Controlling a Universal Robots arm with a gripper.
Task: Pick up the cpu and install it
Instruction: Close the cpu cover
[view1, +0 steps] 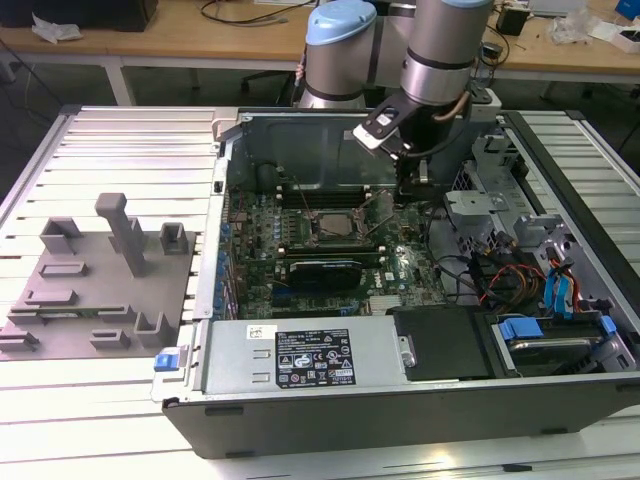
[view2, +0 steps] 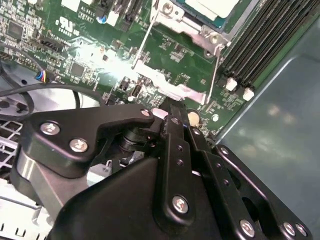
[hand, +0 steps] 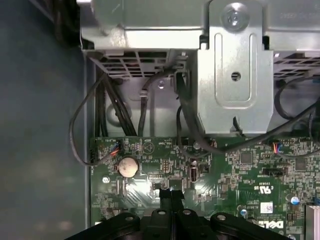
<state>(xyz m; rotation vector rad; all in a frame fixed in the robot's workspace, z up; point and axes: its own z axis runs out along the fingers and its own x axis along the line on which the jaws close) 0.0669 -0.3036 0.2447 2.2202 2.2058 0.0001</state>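
The cpu (view2: 210, 7) shows its pale silvery top inside the metal socket frame (view2: 192, 27) on the green motherboard; in the exterior view the socket (view1: 335, 226) lies mid-board. Two thin wire levers (view2: 143, 42) stand up beside the frame. My gripper (view1: 410, 186) hangs inside the open computer case, to the exterior view's right of the socket and apart from it. Its black fingers (hand: 171, 196) are pressed together with nothing between them, their tips (view2: 175, 119) just above the board near a coin cell (hand: 128, 166).
A metal drive cage (hand: 235, 75) with black cables (hand: 107, 107) stands close by the gripper. Memory slots (view2: 260, 40) run beside the socket. A power supply (view1: 300, 355) fills the case front. A grey fixture plate (view1: 100, 285) with blocks lies outside the case at the exterior view's left.
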